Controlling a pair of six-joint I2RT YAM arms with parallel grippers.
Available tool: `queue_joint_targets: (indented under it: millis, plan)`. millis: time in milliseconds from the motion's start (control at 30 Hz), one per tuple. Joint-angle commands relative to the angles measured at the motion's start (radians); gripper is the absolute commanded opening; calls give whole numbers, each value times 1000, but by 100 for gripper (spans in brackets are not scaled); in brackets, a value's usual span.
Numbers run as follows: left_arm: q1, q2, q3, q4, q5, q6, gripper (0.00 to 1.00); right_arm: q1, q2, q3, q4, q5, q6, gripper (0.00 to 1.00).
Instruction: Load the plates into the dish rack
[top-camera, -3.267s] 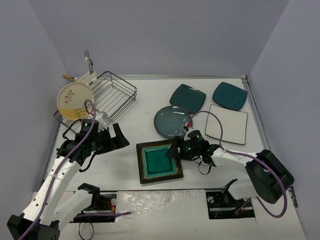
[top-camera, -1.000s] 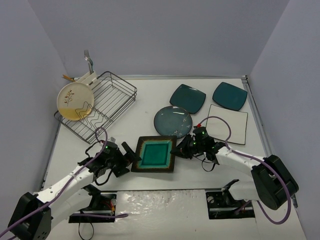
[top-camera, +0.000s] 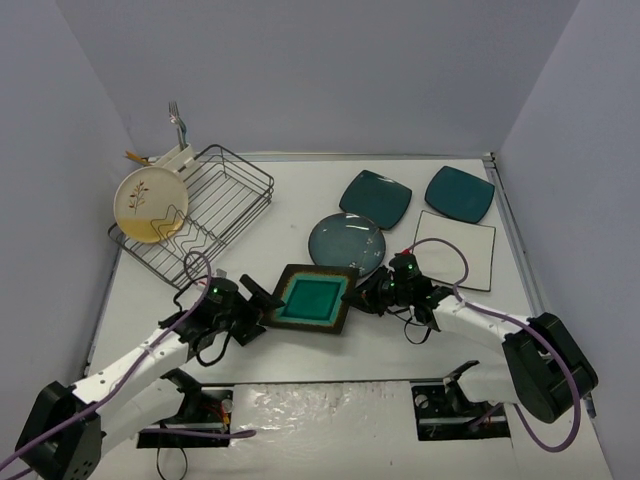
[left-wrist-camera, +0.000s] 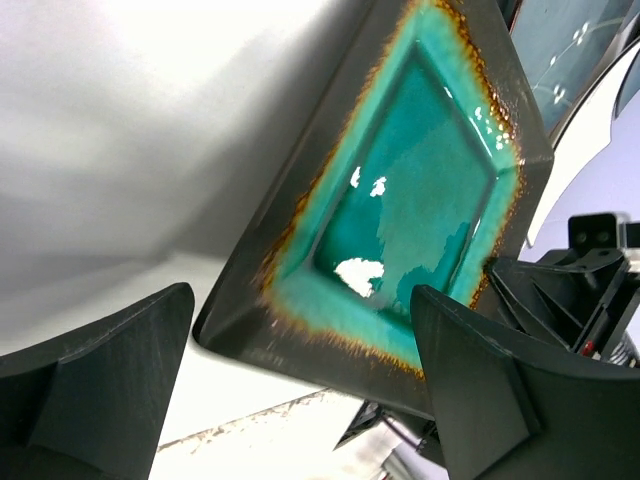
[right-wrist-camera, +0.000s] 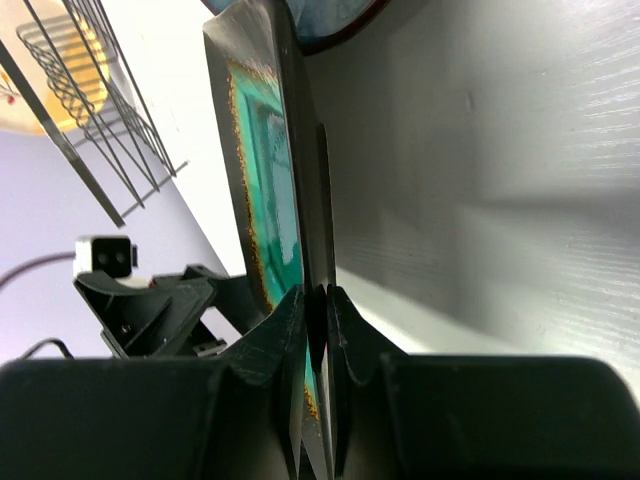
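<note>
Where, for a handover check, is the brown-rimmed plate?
Top view, centre front: the plate is between the open left gripper and the right gripper pinching it.

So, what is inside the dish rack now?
The cream plate with a twig motif stands at its left end; no other plate shows. The part behind that plate is covered.

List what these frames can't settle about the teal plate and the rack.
Top view: whether the left tool touches the brown-rimmed plate; too small.
Left wrist view: plate's far corner, cut off by the top edge.
Right wrist view: plate's top face, nearly edge-on, partly behind the right tool.
Top view: dish rack wires behind the cream plate.
</note>
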Motion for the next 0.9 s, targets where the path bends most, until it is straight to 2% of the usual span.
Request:
queue_joint_targets:
  millis: [0,200,400,533,867]
  plan:
    - [-15,-91,54,-115,-96,-85,87,-6,-65,40,93,74,116,0]
    - [-37,-117,66,-177,-115,-131,87,20,-22,71,112,89,119,0]
    - [-140,-50,72,-72,-180,-220,88,47,-12,73,128,114,134,0]
    - [-219,27,124,-55,-278,-267,87,58,-1,79,144,125,146,0]
    - [-330,142,144,47,-426,-407,85,77,-1,69,180,134,192,0]
